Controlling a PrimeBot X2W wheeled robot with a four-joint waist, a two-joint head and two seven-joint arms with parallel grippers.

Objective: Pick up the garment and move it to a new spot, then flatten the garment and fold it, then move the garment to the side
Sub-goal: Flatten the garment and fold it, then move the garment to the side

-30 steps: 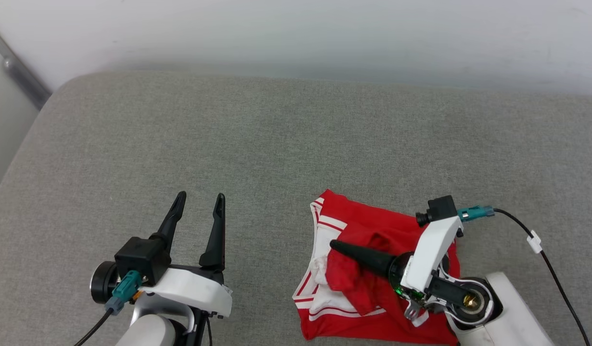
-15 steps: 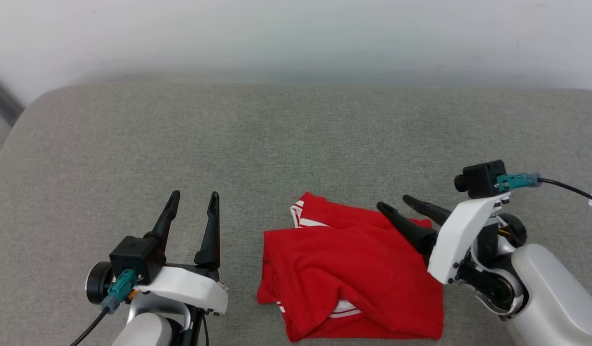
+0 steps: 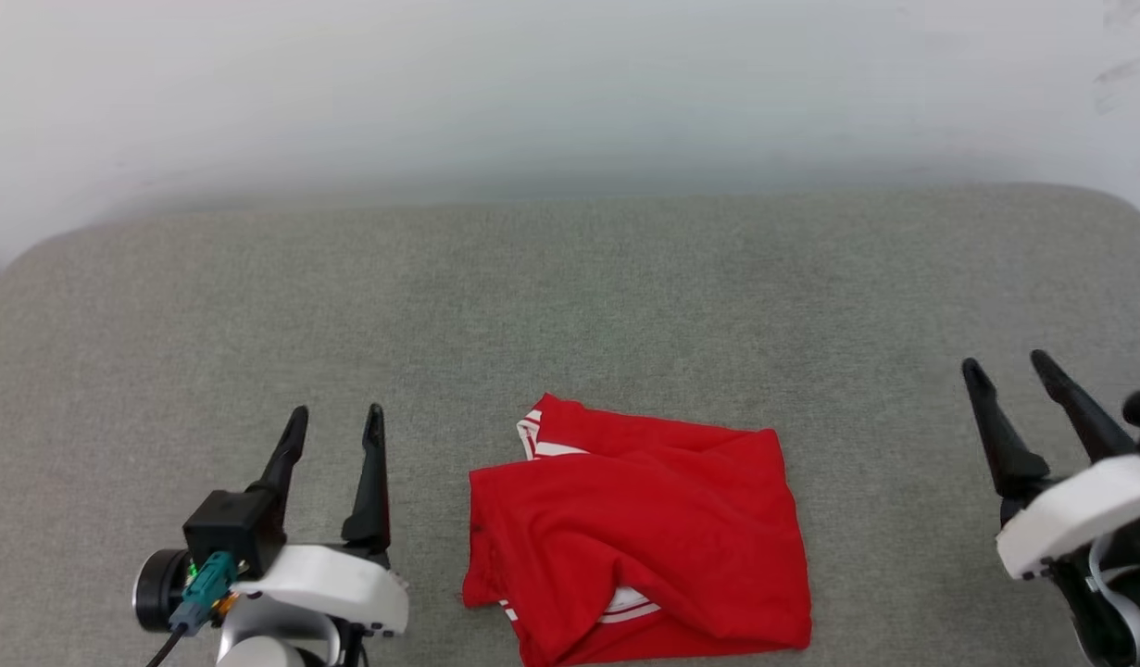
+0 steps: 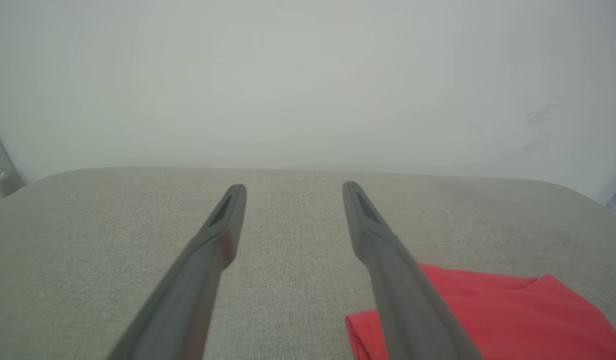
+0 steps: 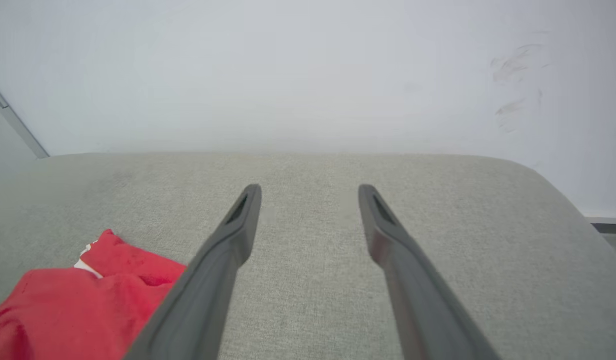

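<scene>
Fingers [image 3: 995,435] of our right gripper [image 3: 1005,361], spread like those of our left gripper [image 3: 336,411], have released and drawn clear, leaving the garment [image 3: 639,537] folded on the grey cushion [image 3: 570,306] between them, ready to move aside.

The garment [image 3: 639,537] lies on the cushion [image 3: 570,296] at lower centre of the head view, between the left gripper [image 3: 336,411] at lower left and the right gripper [image 3: 1005,361] at the right edge, touching neither. The wall [image 3: 570,83] stands behind the cushion.
</scene>
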